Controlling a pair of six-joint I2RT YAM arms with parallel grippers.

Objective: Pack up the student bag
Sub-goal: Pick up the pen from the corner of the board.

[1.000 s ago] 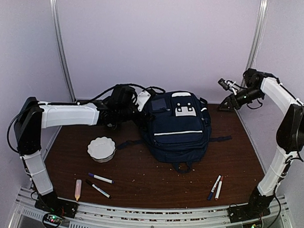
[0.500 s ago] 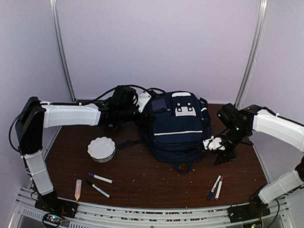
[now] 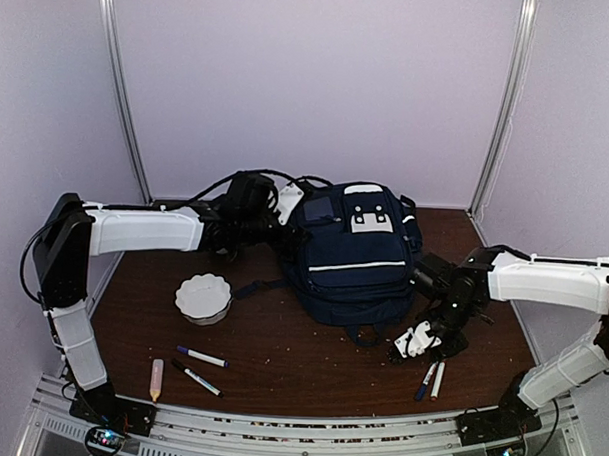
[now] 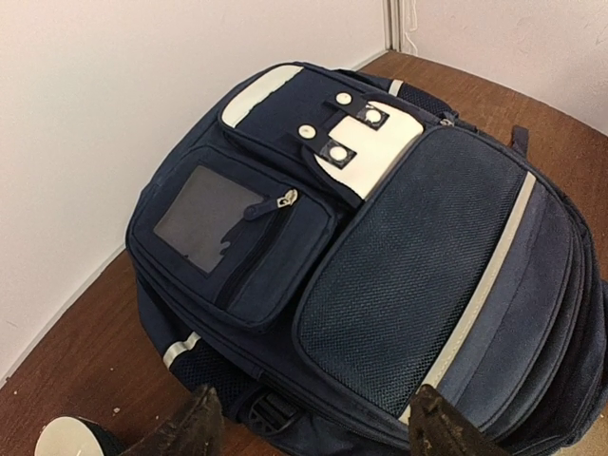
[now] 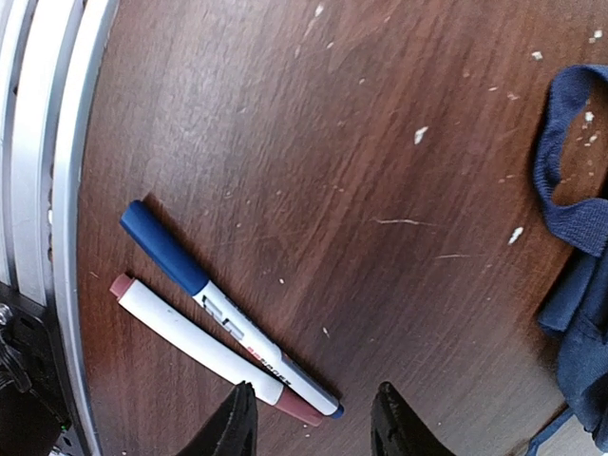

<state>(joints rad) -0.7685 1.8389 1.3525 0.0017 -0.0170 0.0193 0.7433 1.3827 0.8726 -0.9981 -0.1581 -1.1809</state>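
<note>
Backpack placement: the student bag (image 3: pixel 356 252) lies flat at the far centre of the brown table (image 3: pixel 281 337). Its front pocket with the white buckle patches faces up, and a fabric loop (image 5: pixel 568 195) trails from its near end.

Left gripper (image 4: pixel 313 399): beside the bag's far-left corner. Jaws spread wide with nothing between them. The wrist view looks across the mesh panel and the small zipped pocket. Contact with the fabric cannot be judged.

Right gripper (image 5: pixel 313 399): low over the table, just off the bag's near-right corner. Jaws parted, nothing held. A blue-capped marker (image 5: pixel 214 299) and a red-capped marker (image 5: pixel 190 340) lie touching side by side below it, only the blue cap toward the table's near rail. Their far ends sit between the fingertips. Whether the fingers reach the table or the markers cannot be told.

Left half of the table:
- white scalloped bowl (image 3: pixel 203 298), well apart from the bag
- two more markers (image 3: pixel 201 356), near the front edge
- small pale pink tube (image 3: pixel 156 379), just left of those markers
</note>
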